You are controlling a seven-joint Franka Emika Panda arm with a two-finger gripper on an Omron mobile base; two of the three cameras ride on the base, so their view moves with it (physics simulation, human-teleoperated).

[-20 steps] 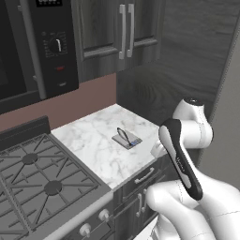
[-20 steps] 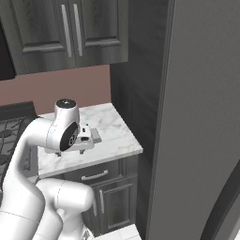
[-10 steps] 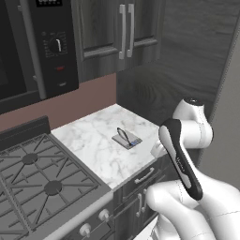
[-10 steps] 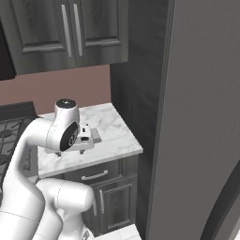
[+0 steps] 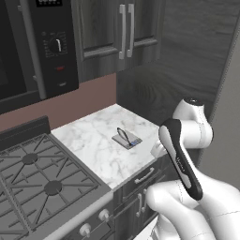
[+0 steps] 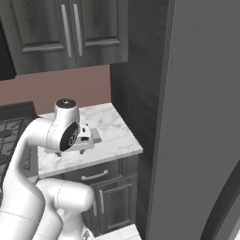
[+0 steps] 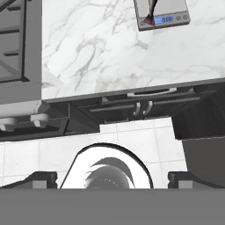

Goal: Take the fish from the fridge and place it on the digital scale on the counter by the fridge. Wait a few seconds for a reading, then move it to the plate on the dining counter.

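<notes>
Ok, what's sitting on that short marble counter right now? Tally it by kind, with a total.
fish: 1, lying on the scale
digital scale: 1, on the counter
Total: 2

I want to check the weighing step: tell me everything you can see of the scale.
The scale is a small, thin, flat square slab, grey, with a bluish lit strip along one edge, seen in the hand view. It lies flat on the white veined marble counter, toward the side by the fridge. The slender dark fish rests on top of it. Nothing else touches it.
</notes>
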